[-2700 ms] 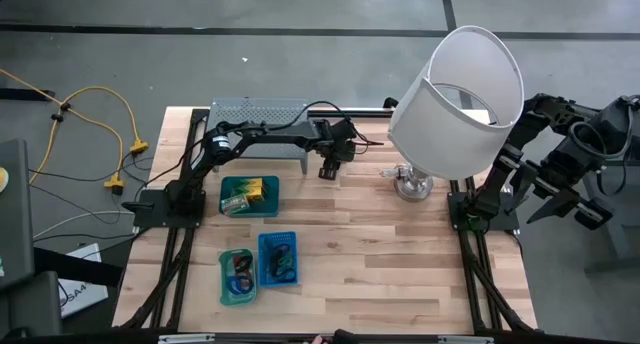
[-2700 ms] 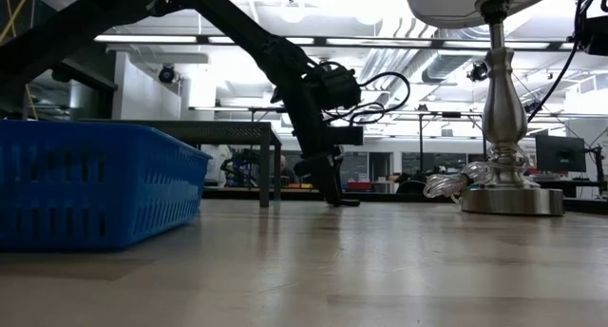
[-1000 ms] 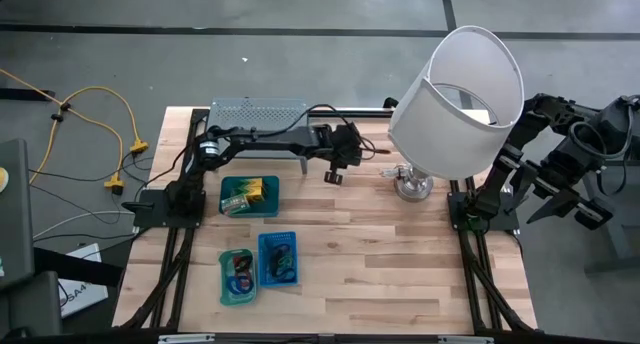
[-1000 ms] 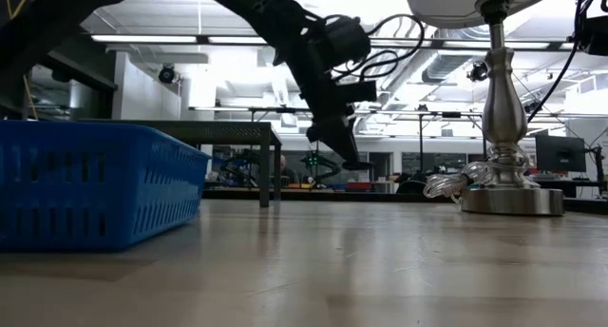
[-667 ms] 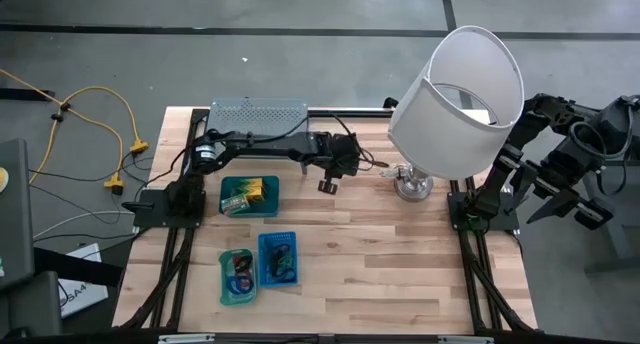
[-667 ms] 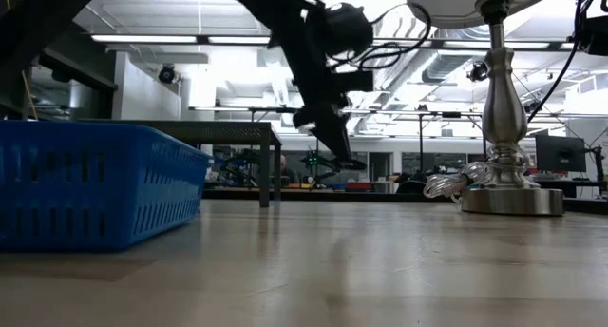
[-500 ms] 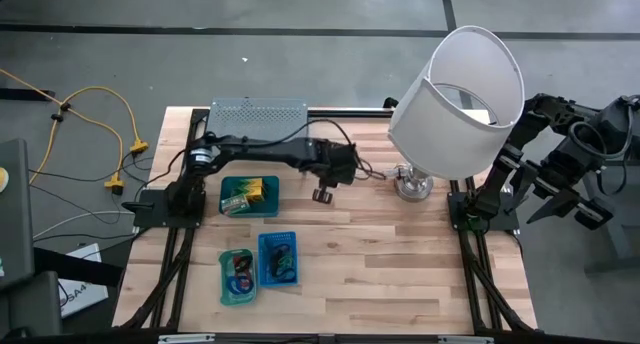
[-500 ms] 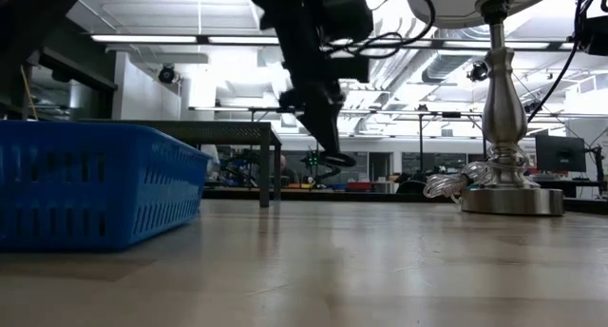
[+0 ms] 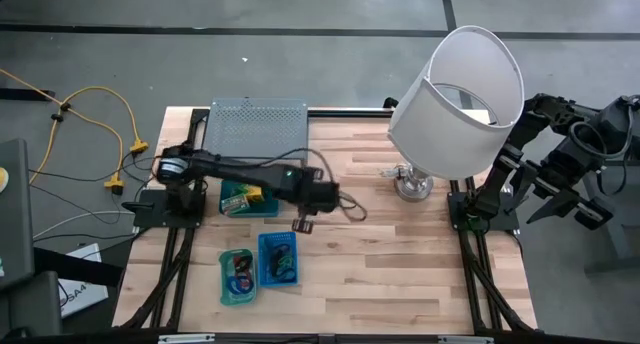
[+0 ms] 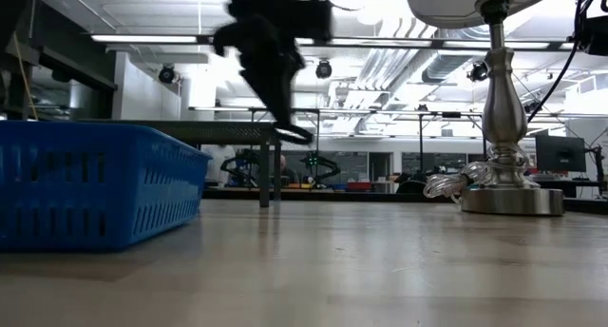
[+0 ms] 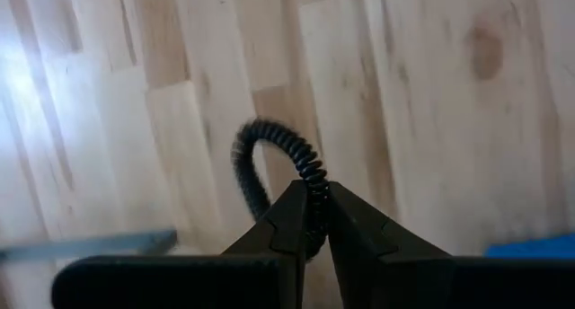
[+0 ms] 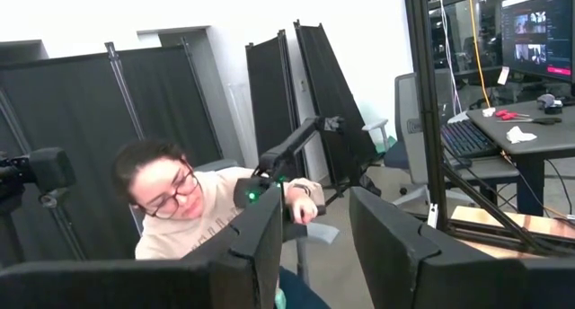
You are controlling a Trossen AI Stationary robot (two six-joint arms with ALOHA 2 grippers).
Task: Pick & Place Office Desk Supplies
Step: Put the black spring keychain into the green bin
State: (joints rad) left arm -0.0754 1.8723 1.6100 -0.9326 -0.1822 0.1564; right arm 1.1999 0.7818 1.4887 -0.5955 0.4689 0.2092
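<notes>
Wooden table (image 9: 400, 254) — blue tray (image 9: 278, 257) of black loops (image 9: 281, 254)

Left gripper (image 9: 301, 224) has swung from beside the grey rack (image 9: 257, 124), up off the table, to just above the blue tray (image 9: 278, 258). Black coiled loop (image 11: 269, 170) now hangs pinched between its fingers.
</notes>
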